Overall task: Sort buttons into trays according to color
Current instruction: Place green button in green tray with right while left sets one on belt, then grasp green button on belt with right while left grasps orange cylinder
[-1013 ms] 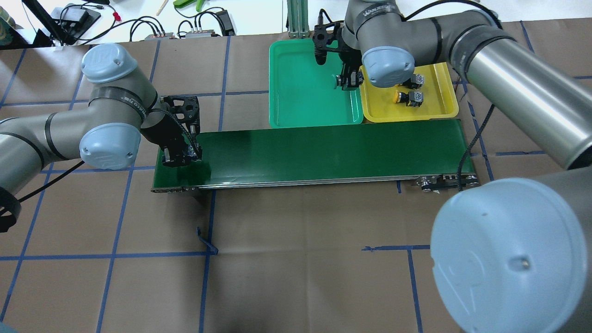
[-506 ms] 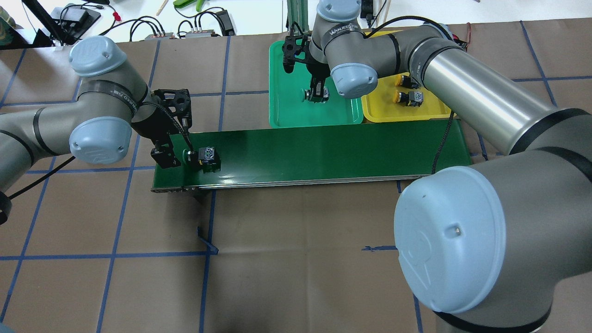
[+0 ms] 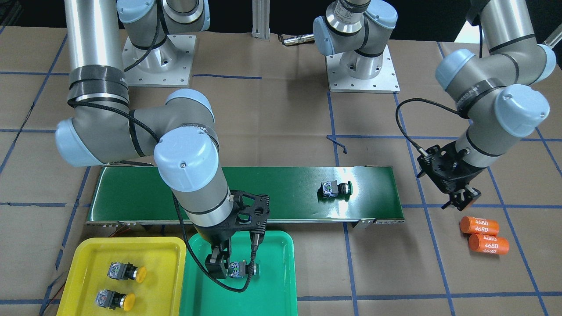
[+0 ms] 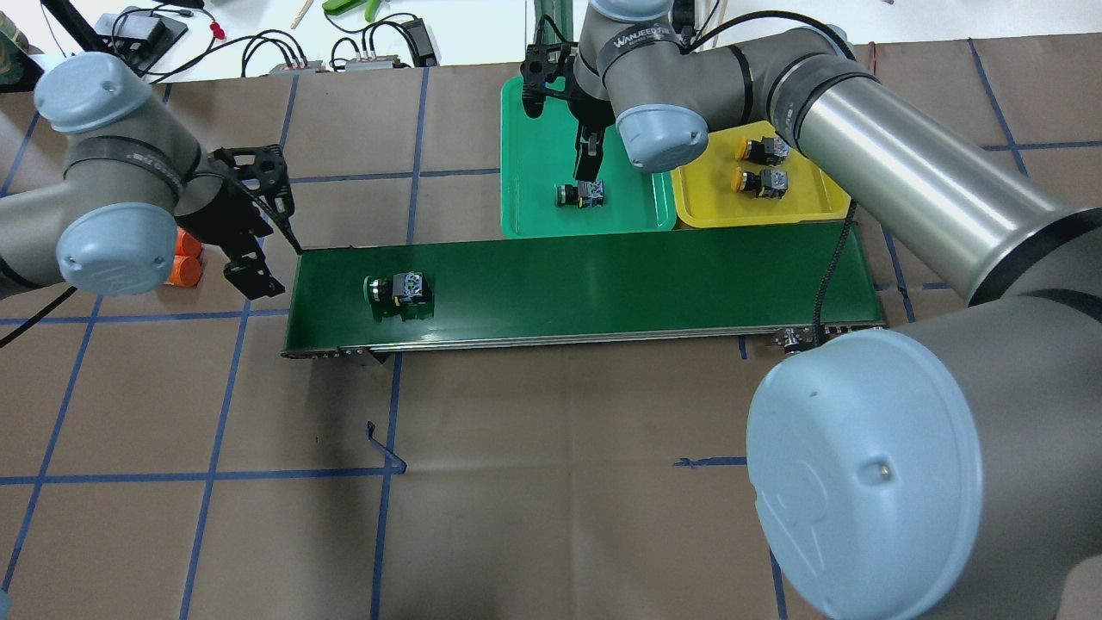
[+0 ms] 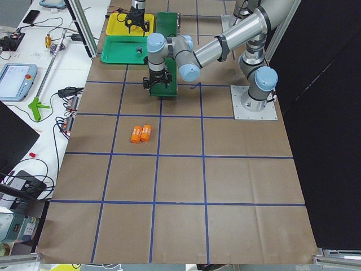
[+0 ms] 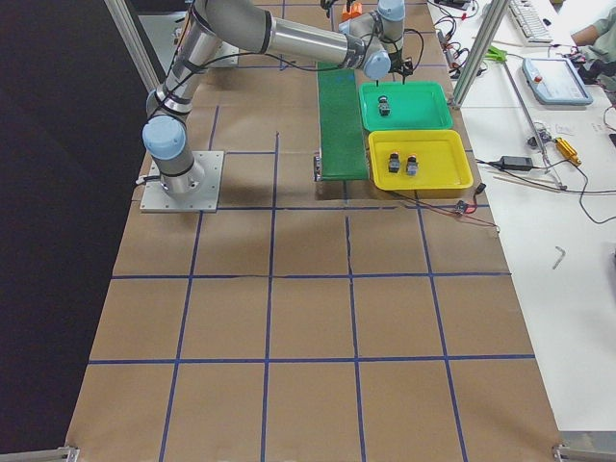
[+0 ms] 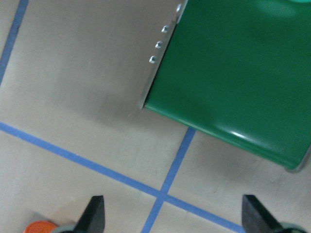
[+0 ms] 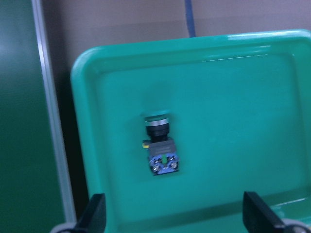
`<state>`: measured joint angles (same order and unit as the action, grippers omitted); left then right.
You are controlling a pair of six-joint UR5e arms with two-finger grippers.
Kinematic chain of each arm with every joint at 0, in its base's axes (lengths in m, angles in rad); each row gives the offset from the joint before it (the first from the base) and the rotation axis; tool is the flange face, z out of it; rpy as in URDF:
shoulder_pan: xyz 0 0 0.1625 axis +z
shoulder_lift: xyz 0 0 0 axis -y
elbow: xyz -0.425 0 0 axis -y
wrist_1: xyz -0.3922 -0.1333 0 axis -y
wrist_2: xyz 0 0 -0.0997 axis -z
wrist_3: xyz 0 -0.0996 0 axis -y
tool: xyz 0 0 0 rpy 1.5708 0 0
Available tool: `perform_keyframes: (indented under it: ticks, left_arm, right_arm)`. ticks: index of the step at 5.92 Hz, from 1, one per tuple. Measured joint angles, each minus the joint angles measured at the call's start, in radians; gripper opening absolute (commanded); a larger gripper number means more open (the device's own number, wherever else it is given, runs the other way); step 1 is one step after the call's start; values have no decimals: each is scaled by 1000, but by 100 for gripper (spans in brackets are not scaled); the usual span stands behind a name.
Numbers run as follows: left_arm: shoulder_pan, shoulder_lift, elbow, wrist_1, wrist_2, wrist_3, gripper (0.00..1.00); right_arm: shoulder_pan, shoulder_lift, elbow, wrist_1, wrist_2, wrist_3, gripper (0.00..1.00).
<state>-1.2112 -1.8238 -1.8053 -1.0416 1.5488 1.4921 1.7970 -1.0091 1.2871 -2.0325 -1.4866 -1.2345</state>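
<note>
Now | buttons (image 3: 125, 272): 2 yellow tray (image 3: 88, 246), 1 green tray (image 3: 281, 285), 1 belt (image 3: 263, 188) | hands (image 3: 461, 202) (image 3: 234, 263) open

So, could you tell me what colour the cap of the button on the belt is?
Green; the cap shows best in the front-facing view.

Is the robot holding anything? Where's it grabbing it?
Nothing: the left gripper and right gripper are both open. The green button lies free in its tray.

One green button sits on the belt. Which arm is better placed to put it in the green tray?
Probably the right. The right gripper, open, hangs over the green tray beside the belt. The left gripper is nearer the button but far from that tray.
</note>
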Motion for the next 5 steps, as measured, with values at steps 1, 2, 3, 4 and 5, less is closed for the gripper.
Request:
perform_keyframes:
  ticks: [1, 2, 3, 4, 5]
  left_arm:
    - [31, -46, 63, -12, 16, 35, 98]
    - [65, -102, 116, -15, 36, 100, 98]
    - [102, -160, 150, 10, 44, 197, 98]
    - [140, -217, 176, 41, 44, 294, 98]
    - [165, -255, 193, 52, 43, 359, 98]
  right_arm:
    - [-4, -83, 15, 154, -10, -10, 100]
    - [-4, -159, 41, 278, -25, -18, 100]
    - [-3, -211, 78, 337, -43, -22, 100]
    - [1, -237, 121, 349, -51, -19, 100]
    - [7, -245, 150, 344, -50, -6, 100]
